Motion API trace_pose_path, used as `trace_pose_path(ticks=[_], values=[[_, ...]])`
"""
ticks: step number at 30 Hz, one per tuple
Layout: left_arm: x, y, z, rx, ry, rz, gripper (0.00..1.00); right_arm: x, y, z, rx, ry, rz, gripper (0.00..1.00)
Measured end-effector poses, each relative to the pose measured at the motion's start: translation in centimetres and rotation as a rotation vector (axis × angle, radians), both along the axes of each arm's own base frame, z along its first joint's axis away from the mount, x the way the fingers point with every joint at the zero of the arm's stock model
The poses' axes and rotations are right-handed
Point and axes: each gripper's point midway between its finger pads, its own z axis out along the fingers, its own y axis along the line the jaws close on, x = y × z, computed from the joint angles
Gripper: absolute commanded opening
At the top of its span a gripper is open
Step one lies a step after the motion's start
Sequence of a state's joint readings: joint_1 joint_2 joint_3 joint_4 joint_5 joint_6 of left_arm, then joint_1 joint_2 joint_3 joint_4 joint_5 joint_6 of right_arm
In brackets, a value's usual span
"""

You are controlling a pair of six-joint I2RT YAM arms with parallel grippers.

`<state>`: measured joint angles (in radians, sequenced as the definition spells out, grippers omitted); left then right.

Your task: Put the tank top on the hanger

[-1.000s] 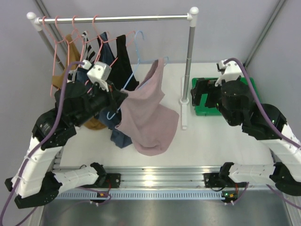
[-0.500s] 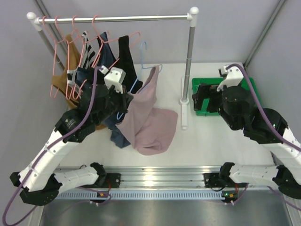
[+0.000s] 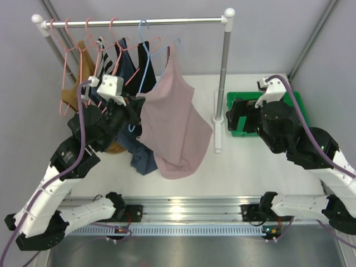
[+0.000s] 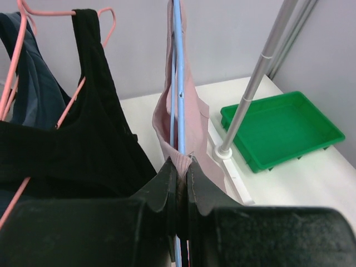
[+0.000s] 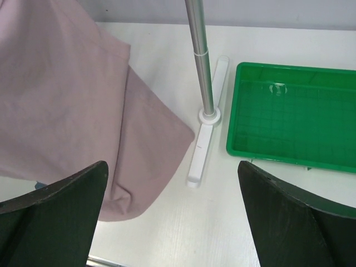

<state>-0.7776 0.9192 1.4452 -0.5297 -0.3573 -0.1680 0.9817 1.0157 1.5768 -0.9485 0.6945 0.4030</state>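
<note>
White surface (image 3: 245, 167) and grey walls surround a clothes rack (image 3: 224, 67) standing at the back. The left gripper (image 4: 179, 167) is raised beside the rack with its jaws pressed together. They pinch the thin light-blue wire of the hanger (image 4: 177, 67) along with a fold of the mauve-pink tank top (image 4: 192, 117). The hanger rises straight up from the jaws, and in the top view its hook reaches the rail. The tank top is draped on it, one strap running up along the wire and the body hanging down. Its hem is low over the surface near the rack's foot, but I cannot tell whether it touches. Just to the left hang a black tank top (image 4: 83, 139) on a pink hanger (image 4: 69, 108) and a navy top (image 4: 33, 94). Well apart, the right gripper (image 5: 171, 162) is spread wide and empty above the surface, near a green tray (image 5: 300, 111).
</note>
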Motion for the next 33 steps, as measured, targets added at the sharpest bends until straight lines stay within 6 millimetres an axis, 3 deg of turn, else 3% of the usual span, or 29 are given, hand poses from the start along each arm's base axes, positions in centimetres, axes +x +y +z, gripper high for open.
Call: trace_pose_path(ticks=[10, 19, 25, 33], values=[[3.5, -0.5, 0.3, 0.024, -0.049, 0.082, 0.00, 0.2, 0.6, -0.3, -0.005, 0.009, 0.012, 1.00], [8.1, 2.2, -1.1, 0.018, -0.010, 0.168, 0.00, 0.1, 0.7, -0.3, -0.003, 0.011, 0.019, 1.00], [9.0, 2.4, -1.5, -0.009, 0.012, 0.138, 0.00, 0.0, 0.8, -0.3, 0.000, 0.014, 0.027, 1.00], [9.1, 1.4, -3.8, -0.020, 0.071, 0.089, 0.00, 0.0, 1.1, -1.3, -0.015, 0.030, 0.038, 1.00]])
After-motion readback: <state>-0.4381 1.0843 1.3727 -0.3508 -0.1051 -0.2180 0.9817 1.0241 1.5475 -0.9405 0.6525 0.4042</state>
